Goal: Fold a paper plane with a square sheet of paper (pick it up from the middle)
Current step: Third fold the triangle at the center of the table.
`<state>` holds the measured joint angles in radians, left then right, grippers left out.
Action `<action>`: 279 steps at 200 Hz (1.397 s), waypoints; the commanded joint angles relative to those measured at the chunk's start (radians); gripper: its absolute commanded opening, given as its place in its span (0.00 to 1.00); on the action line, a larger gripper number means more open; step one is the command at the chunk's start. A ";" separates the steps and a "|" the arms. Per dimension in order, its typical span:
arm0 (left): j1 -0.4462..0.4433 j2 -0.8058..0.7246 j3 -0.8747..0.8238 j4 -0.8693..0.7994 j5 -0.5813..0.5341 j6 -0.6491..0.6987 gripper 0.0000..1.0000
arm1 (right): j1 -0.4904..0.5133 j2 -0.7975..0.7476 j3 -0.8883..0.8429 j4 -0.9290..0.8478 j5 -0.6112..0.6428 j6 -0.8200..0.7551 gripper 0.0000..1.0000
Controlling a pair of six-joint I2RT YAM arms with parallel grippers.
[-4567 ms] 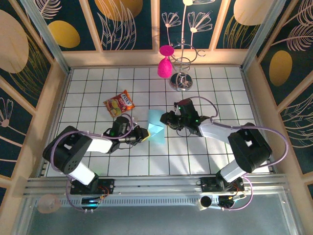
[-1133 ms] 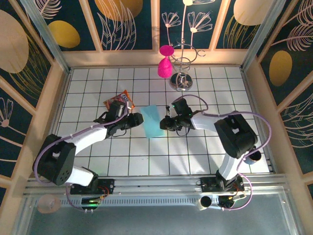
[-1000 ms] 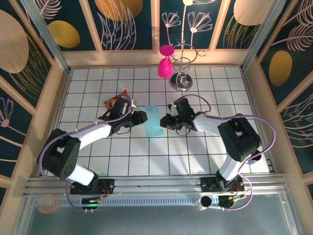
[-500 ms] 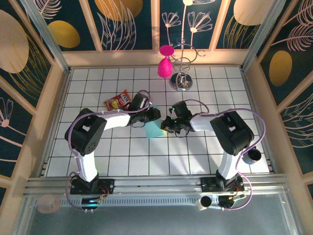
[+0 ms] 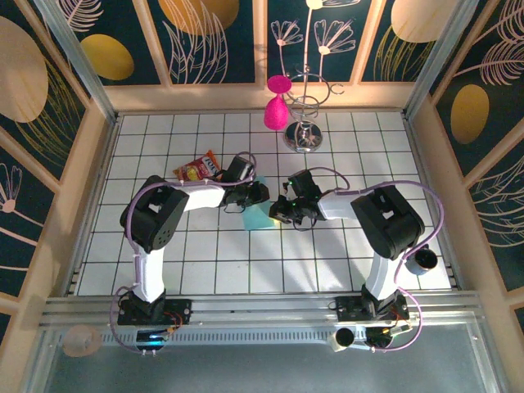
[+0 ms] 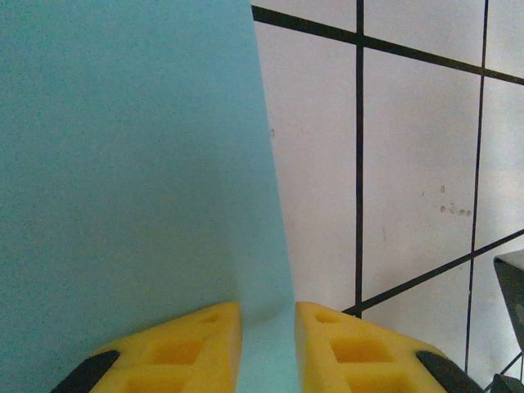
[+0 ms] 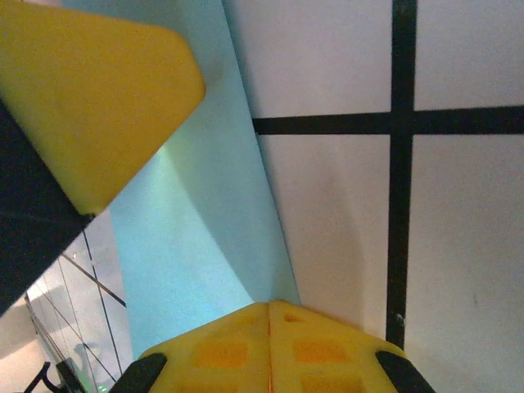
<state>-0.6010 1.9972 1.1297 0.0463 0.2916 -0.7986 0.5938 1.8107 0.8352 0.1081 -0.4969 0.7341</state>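
Note:
The light-blue square sheet of paper (image 5: 259, 218) lies folded and narrow on the white tiles between my two grippers. My left gripper (image 5: 255, 196) is at its far end. In the left wrist view its yellow pads (image 6: 205, 344) stand a little apart, and a strip of the paper (image 6: 123, 164) runs between them; the left gripper (image 6: 268, 332) is mostly shut. My right gripper (image 5: 277, 210) meets the sheet's right edge. In the right wrist view the right gripper (image 7: 268, 315) has its pads pressed together on the edge of the paper (image 7: 188, 246), which curves up. A left finger (image 7: 90, 98) shows at the top left there.
A red-and-yellow snack packet (image 5: 199, 169) lies just left of the left gripper. At the back stand a pink glass (image 5: 276, 106) and a wire stand (image 5: 304, 135). A dark cup (image 5: 424, 260) sits at the right, near the right arm's elbow.
My left gripper swung right from beside the snack packet onto the paper's far end and its jaws narrowed. The paper looks narrower from above. My right gripper stayed at the sheet's right edge.

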 commanded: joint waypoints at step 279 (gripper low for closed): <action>0.009 -0.473 -0.537 0.150 0.013 -0.300 0.31 | -0.024 0.093 0.015 0.044 0.023 0.043 0.15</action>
<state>-0.5701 1.5341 0.6140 0.1539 0.2691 -1.0580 0.5793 1.8565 0.8848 0.1436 -0.4931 0.7380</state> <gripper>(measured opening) 0.329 0.156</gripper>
